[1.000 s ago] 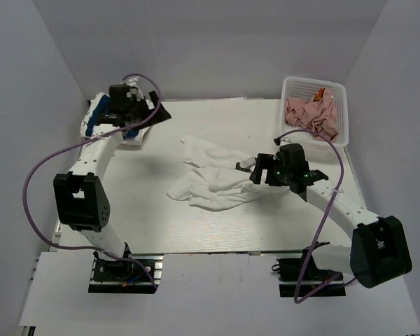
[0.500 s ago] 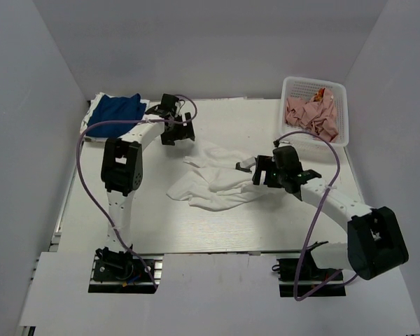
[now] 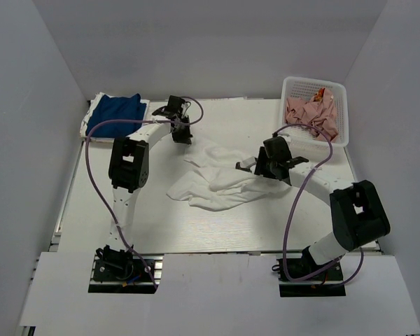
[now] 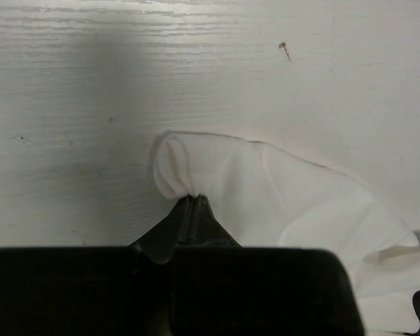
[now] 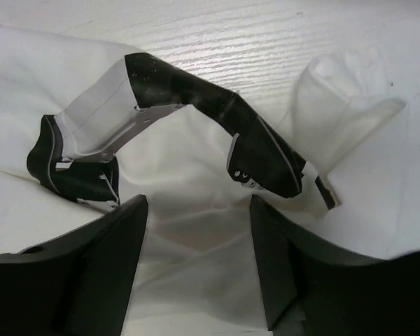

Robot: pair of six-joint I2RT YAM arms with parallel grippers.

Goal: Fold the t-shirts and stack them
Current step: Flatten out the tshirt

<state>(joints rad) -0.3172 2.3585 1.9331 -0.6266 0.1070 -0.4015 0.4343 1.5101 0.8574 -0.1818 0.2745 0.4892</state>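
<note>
Table [image 3: 231, 231]: shirt [image 3: 217, 187] crumpled at centre. Your left gripper [image 4: 194, 199] pinches its far corner; your right gripper [image 5: 196, 206], spread, hovers over its right side.

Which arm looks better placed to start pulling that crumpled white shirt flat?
The left. The left fingers are shut on a fold of the shirt at its far edge, so that arm could probably pull at once. The right fingers hang open over the shirt, gripping nothing.

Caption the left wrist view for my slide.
Pinch grasp: the left hand shut on a bunched edge of the white t-shirt on the pale table.
</note>
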